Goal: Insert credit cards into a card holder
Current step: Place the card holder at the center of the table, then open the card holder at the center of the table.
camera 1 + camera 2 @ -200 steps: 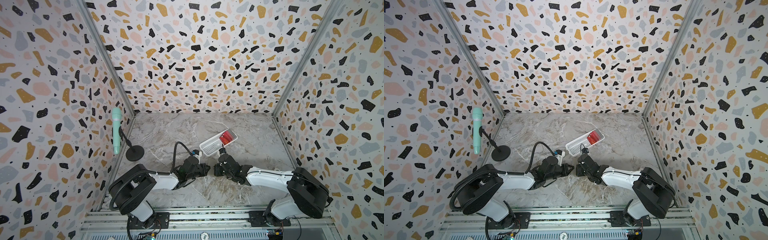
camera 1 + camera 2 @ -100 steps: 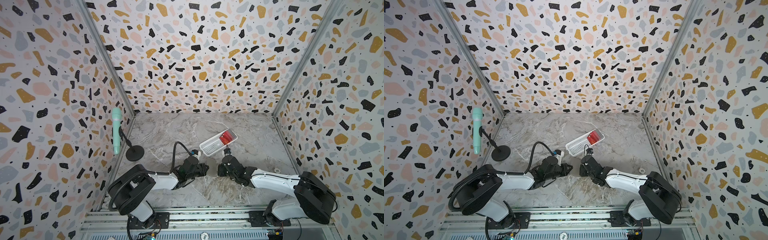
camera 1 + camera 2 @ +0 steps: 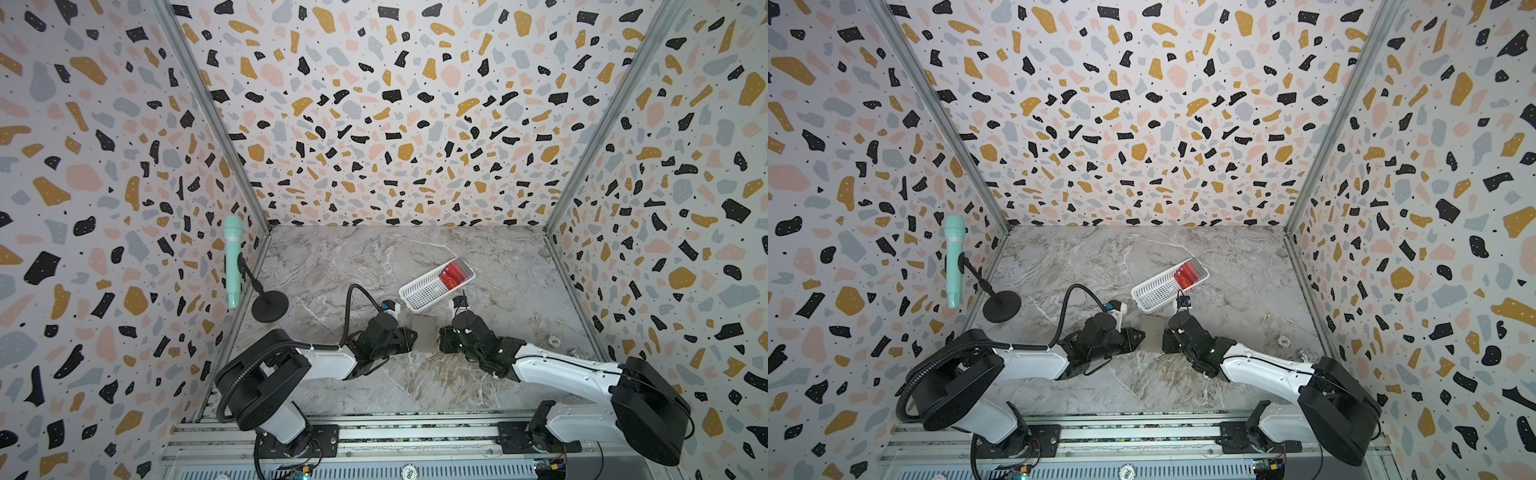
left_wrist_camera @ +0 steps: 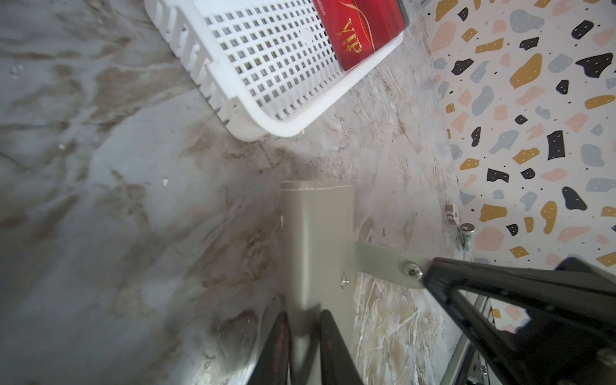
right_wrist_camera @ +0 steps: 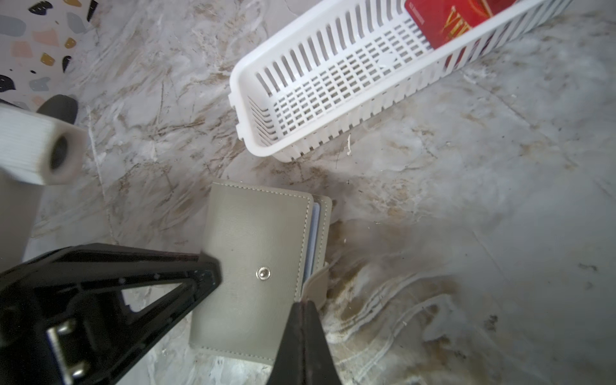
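Card holder [image 5: 253, 266] lies on the marble table [image 3: 374, 266] near the white basket [image 4: 266, 66] holding credit cards [image 4: 360, 30]. Right wrist view shows right jaws pinching its snap tab [image 4: 386, 263]; left wrist view shows left jaws straddling its edge, grip unclear. Terrazzo walls [image 3: 395, 104] surround.

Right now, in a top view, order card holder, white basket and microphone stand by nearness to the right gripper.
1. card holder, tab pinched in right gripper.
2. white basket, just beyond it.
3. microphone stand, by the left wall.

The card holder [image 5: 253, 253] looks matt stitched leather with a metal snap [image 5: 263, 273], the credit cards [image 4: 363, 30] glossy, the basket [image 4: 266, 66] plastic
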`<action>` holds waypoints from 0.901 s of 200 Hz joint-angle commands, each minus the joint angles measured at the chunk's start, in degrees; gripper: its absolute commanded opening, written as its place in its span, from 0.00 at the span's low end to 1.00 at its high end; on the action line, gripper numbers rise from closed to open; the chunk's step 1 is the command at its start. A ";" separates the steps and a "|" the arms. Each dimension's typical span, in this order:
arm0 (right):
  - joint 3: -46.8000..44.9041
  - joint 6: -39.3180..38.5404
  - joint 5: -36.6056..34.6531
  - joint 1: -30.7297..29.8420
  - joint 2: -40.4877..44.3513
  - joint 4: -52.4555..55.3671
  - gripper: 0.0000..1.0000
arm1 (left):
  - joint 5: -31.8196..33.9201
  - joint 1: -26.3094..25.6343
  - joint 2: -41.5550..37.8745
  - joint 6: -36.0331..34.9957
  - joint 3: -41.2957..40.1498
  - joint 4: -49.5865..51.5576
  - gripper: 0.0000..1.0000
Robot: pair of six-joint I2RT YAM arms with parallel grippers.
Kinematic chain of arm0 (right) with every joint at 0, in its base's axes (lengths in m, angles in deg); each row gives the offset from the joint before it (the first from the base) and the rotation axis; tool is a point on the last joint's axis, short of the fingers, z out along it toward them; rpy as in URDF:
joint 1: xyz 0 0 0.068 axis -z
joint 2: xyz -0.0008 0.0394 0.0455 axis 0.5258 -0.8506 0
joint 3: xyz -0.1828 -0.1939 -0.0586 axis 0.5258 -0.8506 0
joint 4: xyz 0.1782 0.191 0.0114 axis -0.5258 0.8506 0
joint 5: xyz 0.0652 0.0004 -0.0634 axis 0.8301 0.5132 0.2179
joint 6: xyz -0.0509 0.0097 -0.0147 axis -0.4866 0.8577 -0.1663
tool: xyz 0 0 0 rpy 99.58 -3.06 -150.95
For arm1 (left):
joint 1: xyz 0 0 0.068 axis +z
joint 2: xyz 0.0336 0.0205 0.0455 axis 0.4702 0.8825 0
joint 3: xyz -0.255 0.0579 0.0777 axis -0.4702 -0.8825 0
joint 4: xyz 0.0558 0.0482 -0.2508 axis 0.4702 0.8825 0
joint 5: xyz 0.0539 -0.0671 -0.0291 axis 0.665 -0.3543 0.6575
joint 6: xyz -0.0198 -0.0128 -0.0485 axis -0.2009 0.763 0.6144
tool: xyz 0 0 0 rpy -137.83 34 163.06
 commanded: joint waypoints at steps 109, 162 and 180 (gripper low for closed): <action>2.47 -5.05 0.77 -2.74 7.24 2.94 0.02 | -2.12 -0.02 -5.09 -0.96 -0.45 1.70 0.71; 3.43 -5.51 0.94 -2.95 7.05 3.20 0.02 | -1.81 -0.02 -2.95 -4.26 2.64 6.33 0.72; 3.46 -5.68 0.83 -2.90 7.06 3.27 0.02 | -2.27 -0.04 -2.17 -4.44 3.46 6.41 0.73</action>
